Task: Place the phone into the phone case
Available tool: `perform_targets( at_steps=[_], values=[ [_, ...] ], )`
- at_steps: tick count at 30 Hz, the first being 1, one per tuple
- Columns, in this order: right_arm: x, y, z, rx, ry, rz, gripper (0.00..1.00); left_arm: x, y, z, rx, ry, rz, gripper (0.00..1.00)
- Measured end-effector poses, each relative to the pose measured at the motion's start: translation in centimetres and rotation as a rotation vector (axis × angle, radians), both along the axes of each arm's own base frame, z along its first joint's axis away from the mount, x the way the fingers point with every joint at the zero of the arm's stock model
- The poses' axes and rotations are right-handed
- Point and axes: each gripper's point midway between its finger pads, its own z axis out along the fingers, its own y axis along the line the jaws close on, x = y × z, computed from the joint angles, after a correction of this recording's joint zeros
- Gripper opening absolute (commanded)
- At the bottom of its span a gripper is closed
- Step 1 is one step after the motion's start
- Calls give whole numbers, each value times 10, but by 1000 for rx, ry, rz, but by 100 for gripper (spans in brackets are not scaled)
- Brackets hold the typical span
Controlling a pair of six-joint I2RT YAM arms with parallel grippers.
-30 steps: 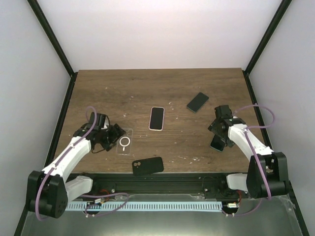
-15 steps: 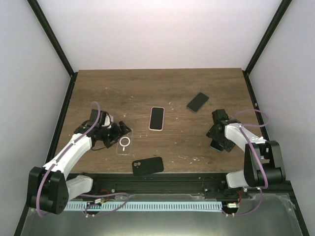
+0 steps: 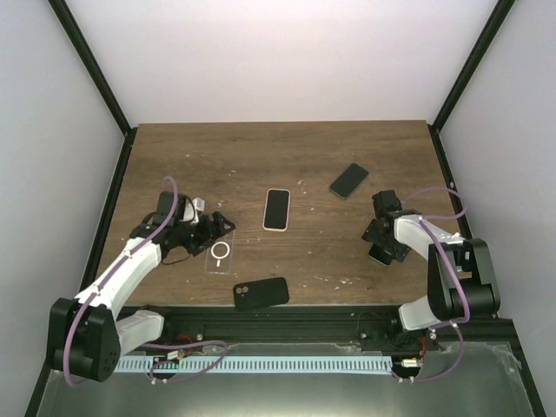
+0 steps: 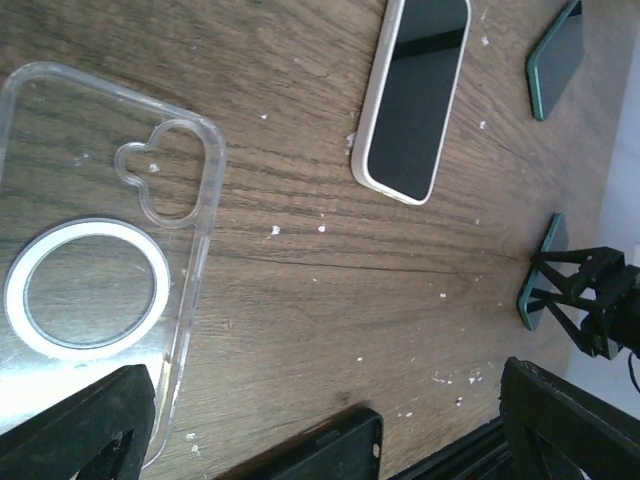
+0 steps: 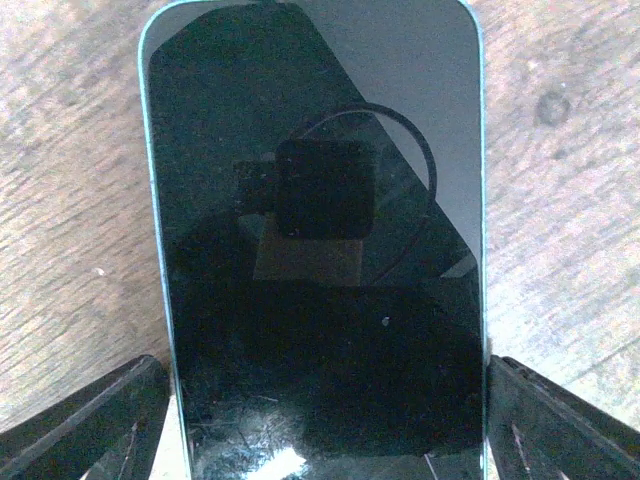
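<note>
The phone is not fitted yet: the left gripper (image 3: 208, 231) hovers, fingers spread wide, over the empty clear case (image 4: 100, 280). The right gripper (image 3: 383, 246) is closing on the phone (image 5: 320, 250) by its long edges, well apart from the case. Carrying it over and pressing it in are still to do.

The phone (image 5: 320, 260) between the fingers (image 5: 85, 425) of the right gripper (image 5: 322, 400) ran off the wrist view's bottom edge; whether they touched its sides was unclear. Near the left gripper (image 4: 330, 430), the clear case (image 4: 110, 250) was cut off at its near end, and the black case (image 4: 320, 445) showed only a corner
</note>
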Motion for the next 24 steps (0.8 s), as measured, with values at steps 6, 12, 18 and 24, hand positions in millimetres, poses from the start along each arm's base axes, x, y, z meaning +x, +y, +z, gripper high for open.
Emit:
perform_targets(
  at_steps=[6,12,18,24],
  values=[
    [10,6,0,20,-28,46,81,1,-2,10,-19,-39,-10,93],
    [15,13,0,38,-48,87,78,0,-5,16,-42,-54,-22,93],
    [16,11,1,39,-66,20,76,-1,-6,20,-53,-64,-23,92],
    [17,13,0,39,-66,39,72,-3,-7,20,-55,-65,-28,94]
  ],
)
